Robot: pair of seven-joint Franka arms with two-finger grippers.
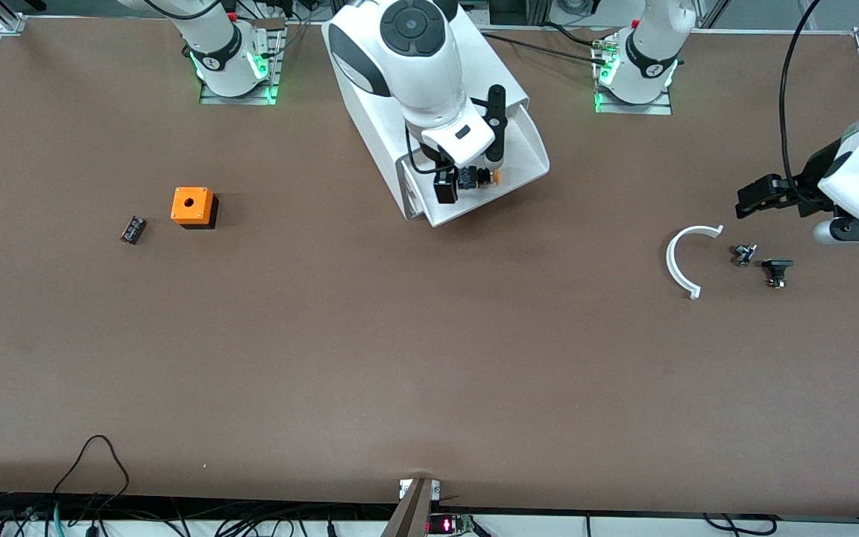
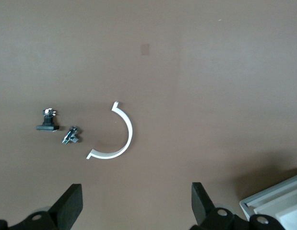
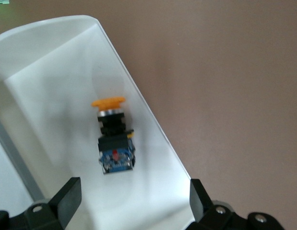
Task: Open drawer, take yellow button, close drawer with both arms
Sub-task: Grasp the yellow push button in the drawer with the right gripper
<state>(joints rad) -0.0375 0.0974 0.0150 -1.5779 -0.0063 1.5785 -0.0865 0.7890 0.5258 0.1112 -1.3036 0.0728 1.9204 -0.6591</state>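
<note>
The white cabinet stands at the middle of the table, near the robots' bases. Its top drawer is pulled out. The button, with an orange cap and a black body, lies on its side in the drawer; it also shows in the right wrist view on the drawer's white floor. My right gripper hangs open just above the drawer and the button, holding nothing. My left gripper is open and empty over the table at the left arm's end.
A white curved strip and two small dark metal parts lie below the left gripper. An orange cube with a round hole and a small black ribbed part lie toward the right arm's end. A cabinet corner shows in the left wrist view.
</note>
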